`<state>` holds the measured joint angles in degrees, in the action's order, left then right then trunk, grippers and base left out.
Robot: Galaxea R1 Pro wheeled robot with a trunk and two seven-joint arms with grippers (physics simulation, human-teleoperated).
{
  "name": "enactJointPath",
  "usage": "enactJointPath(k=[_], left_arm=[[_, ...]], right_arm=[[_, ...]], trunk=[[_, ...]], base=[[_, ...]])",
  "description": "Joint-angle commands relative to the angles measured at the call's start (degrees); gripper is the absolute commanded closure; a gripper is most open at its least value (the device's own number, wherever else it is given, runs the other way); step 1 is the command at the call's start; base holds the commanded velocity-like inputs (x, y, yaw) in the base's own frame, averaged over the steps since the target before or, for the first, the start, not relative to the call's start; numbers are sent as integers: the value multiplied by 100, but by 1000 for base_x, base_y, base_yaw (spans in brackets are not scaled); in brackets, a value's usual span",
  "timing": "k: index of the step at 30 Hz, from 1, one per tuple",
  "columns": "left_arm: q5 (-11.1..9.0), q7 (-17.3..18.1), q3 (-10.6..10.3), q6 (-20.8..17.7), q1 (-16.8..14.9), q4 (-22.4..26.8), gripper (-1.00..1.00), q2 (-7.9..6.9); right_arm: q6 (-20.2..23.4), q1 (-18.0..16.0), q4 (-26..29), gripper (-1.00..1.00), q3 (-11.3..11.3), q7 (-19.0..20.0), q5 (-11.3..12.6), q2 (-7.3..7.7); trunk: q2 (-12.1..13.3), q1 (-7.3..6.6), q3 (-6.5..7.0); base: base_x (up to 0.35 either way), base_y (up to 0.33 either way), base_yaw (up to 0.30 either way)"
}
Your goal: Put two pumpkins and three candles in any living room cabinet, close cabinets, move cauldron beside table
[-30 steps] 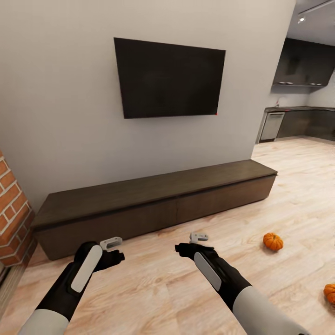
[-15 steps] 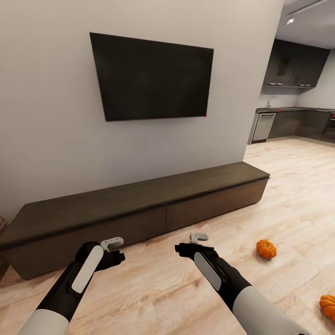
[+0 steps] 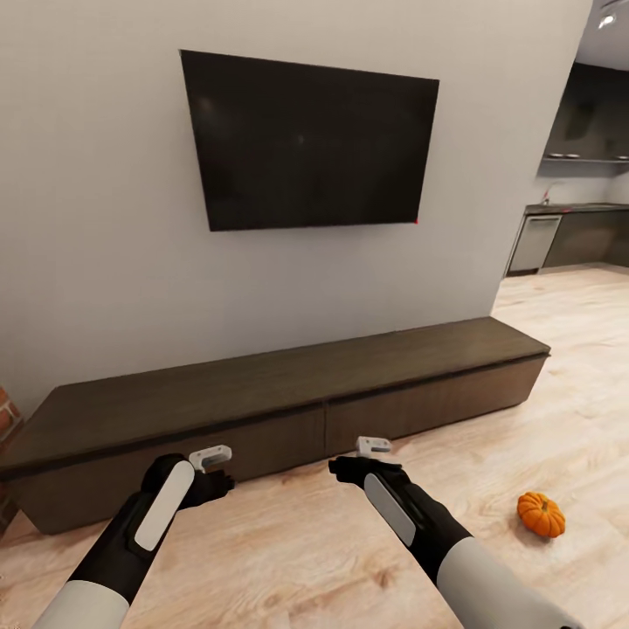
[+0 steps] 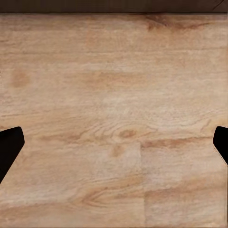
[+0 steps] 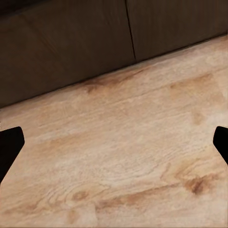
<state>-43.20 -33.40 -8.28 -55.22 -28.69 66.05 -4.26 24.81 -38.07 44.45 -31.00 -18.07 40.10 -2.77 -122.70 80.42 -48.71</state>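
Pumpkin [image 3: 541, 514] sits alone on the wood floor [image 3: 288, 559], off to the right pincer's [image 3: 374, 447] side and well apart from it. Both that one and the left pincer [image 3: 210, 456] hang spread wide and empty above the boards, just before the shut cabinet [image 3: 288, 411] beneath the wall television [image 3: 310, 141].

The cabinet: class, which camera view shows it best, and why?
The head view: the whole long, low cabinet sits along the wall, both fronts shut. The right wrist view shows part of its fronts with the seam between them; the left wrist view catches a dark strip of it.
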Motion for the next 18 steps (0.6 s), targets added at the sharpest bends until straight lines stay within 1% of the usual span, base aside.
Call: enactJointPath(k=[1, 7, 9, 13, 18], left_arm=[[-57, -60, -16, -7, -5, 5, -100, -5], [-55, -61, -23, -7, -5, 5, -100, 2], [-51, -61, -24, -6, -5, 3, -100, 8], [-49, -61, -29, -6, -5, -2, -100, 17], [-55, -61, -31, -12, -4, -4, -100, 21]], right_arm=[[7, -5, 11, -100, -20, -56, 60, 5], [7, -5, 11, -100, -20, -56, 60, 6], [7, -5, 11, -100, -16, -56, 60, 7], [7, -4, 11, -100, -13, -56, 60, 9], [7, -6, 11, -100, -11, -55, 60, 6]], trunk=[[-3, 2, -6], [-3, 2, -6], [-3, 2, -6], [-3, 2, -6], [-3, 2, -6]], base=[[279, -214, 272], [249, -236, 272], [169, -277, 173], [111, -299, 57], [28, -314, 10]])
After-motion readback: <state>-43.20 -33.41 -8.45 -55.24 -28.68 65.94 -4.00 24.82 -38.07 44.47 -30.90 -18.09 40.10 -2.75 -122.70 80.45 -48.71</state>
